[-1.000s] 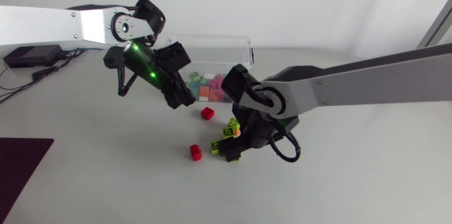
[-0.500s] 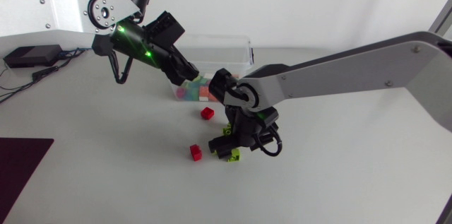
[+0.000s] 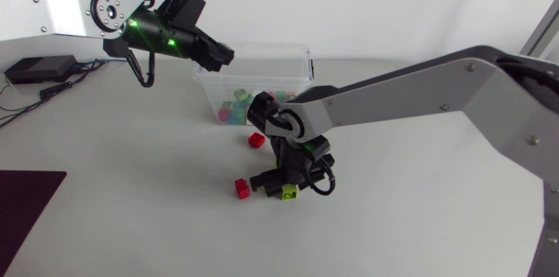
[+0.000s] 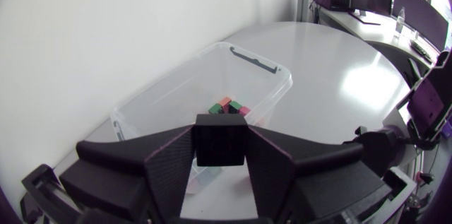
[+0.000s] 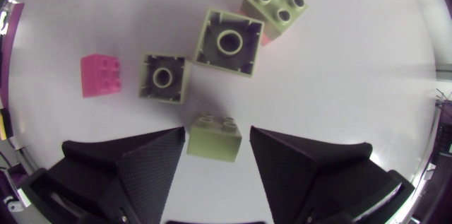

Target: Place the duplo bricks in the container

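The clear container [image 3: 297, 60] stands at the back centre with several coloured bricks [image 3: 234, 102] inside. My left gripper [image 3: 223, 52] hovers over its left rim, shut on a dark brick [image 4: 220, 136]; the container [image 4: 268, 75] lies just ahead of it. My right gripper [image 3: 278, 181] points down over a cluster of green bricks [image 3: 289, 192]. In the right wrist view a pale green brick [image 5: 214, 138] sits between its open fingers [image 5: 141, 164], one finger close against it and a small gap at the other. Two upturned green bricks [image 5: 228, 42] lie ahead.
One red brick [image 3: 256, 140] lies in front of the container, another [image 3: 242, 189] left of the green cluster. A studded green brick [image 5: 275, 5] rests on a pinkish one. A dark mat [image 3: 26, 203] covers the near left corner.
My left arm has risen and swung back over the container's left rim with its brick. My right gripper has shifted left, lowered over the green bricks and narrowed its fingers.
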You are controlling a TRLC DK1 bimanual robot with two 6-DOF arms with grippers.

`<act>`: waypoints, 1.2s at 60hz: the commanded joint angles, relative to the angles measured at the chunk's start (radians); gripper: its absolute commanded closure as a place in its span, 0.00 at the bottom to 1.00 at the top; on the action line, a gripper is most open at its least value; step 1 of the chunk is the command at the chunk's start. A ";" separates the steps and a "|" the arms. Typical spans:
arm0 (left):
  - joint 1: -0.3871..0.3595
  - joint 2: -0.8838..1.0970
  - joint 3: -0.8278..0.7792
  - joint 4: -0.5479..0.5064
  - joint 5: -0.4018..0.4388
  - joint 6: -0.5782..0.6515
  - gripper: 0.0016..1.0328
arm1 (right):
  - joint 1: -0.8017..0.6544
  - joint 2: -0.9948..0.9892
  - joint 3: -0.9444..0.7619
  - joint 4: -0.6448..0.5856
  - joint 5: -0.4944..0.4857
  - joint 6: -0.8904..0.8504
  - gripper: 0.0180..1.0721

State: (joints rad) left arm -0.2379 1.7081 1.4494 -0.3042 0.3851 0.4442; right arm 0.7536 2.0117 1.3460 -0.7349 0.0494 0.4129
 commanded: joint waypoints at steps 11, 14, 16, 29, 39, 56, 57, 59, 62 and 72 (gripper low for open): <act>0.000 0.070 0.055 0.053 -0.008 -0.064 0.57 | 0.015 0.033 -0.001 0.003 0.006 0.017 0.59; -0.001 0.081 0.060 0.066 -0.020 -0.073 0.57 | 0.016 0.030 -0.011 0.008 0.004 0.013 0.62; -0.001 0.088 0.062 0.076 -0.023 -0.078 0.57 | 0.016 0.025 -0.018 0.012 0.004 0.009 0.63; -0.006 0.159 0.080 0.149 -0.064 -0.122 0.57 | 0.010 -0.044 -0.065 0.042 0.003 -0.031 0.68; -0.012 0.216 0.140 0.168 -0.083 -0.162 0.56 | -0.010 -0.125 -0.090 0.037 0.003 -0.066 0.69; -0.032 0.286 0.200 0.241 -0.227 -0.223 0.06 | -0.056 -0.265 -0.068 -0.014 0.004 -0.095 0.69; -0.032 0.286 0.200 0.244 -0.229 -0.223 0.05 | -0.059 -0.269 -0.064 -0.018 0.003 -0.097 0.69; -0.031 0.285 0.200 0.251 -0.235 -0.228 0.05 | -0.071 -0.286 -0.047 -0.031 0.004 -0.102 0.69; -0.026 0.277 0.193 0.249 -0.239 -0.231 0.05 | -0.086 -0.312 -0.025 -0.034 0.003 -0.115 0.69; -0.001 0.159 0.115 0.157 -0.189 -0.174 0.05 | -0.132 -0.343 0.048 -0.031 0.003 -0.132 0.69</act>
State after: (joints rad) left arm -0.2577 1.9480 1.6039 -0.1108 0.1665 0.2443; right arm 0.6399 1.6924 1.3460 -0.7574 0.0494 0.3019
